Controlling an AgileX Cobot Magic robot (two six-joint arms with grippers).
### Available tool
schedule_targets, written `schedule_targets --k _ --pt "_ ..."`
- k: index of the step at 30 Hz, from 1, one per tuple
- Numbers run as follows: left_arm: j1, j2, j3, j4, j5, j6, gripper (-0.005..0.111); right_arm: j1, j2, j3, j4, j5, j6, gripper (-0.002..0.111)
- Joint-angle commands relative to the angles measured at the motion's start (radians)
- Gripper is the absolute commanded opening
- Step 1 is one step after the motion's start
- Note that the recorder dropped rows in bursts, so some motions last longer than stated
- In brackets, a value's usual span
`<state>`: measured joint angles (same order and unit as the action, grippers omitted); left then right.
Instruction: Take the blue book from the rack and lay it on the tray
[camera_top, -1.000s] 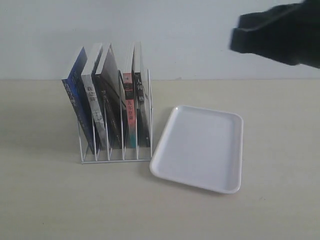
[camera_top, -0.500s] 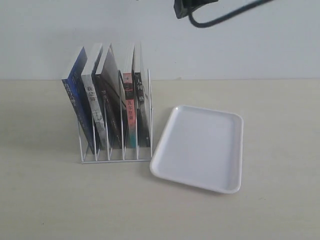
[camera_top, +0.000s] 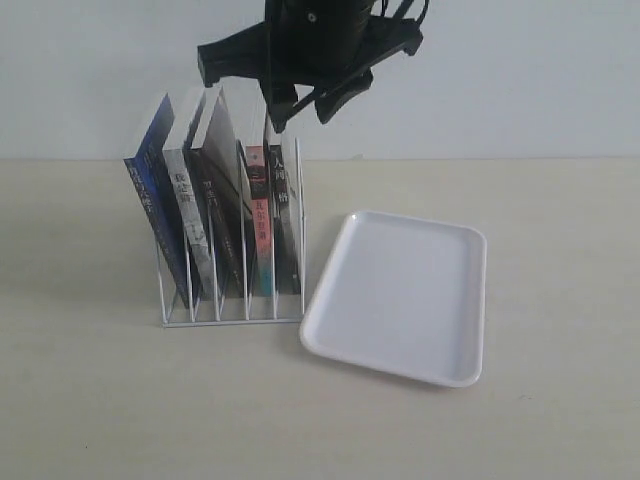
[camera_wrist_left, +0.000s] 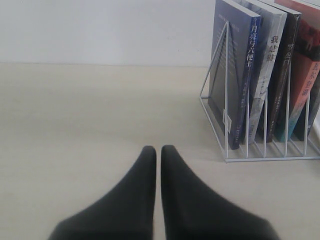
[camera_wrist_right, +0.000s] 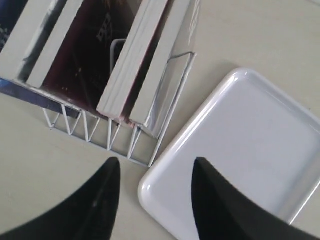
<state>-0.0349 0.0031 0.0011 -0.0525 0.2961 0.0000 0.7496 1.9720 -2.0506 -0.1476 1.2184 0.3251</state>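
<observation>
The blue book (camera_top: 152, 205) leans in the leftmost slot of the white wire rack (camera_top: 230, 318); its blue spine with white characters shows in the left wrist view (camera_wrist_left: 248, 75). My right gripper (camera_top: 304, 112) hangs open above the rack's right-hand books, holding nothing. In the right wrist view its open fingers (camera_wrist_right: 156, 162) straddle the gap between the rack (camera_wrist_right: 167, 100) and a corner of the tray (camera_wrist_right: 240, 145). The white tray (camera_top: 400, 300) lies empty on the table right of the rack. My left gripper (camera_wrist_left: 158, 150) is shut and empty, low over the table, well short of the rack (camera_wrist_left: 260, 157).
Several other books fill the rack's other slots, among them a grey-white-spined one (camera_top: 190, 215) beside the blue book and a red-and-teal-spined one (camera_top: 258, 220). A pale wall stands close behind the rack.
My right arm has swung from the upper right across to the left and down; it now hangs over the top of the rack. Books, rack and tray have not moved.
</observation>
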Motion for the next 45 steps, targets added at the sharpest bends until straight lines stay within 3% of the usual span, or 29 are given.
schedule_targets --k 1,45 --pt "0.002 -0.003 -0.001 -0.004 -0.004 0.000 0.004 0.003 0.018 -0.010 0.012 0.003 0.013 0.044" --pt "0.002 -0.003 -0.001 -0.004 -0.004 0.000 0.004 -0.045 0.134 -0.010 -0.071 -0.226 0.084 0.044"
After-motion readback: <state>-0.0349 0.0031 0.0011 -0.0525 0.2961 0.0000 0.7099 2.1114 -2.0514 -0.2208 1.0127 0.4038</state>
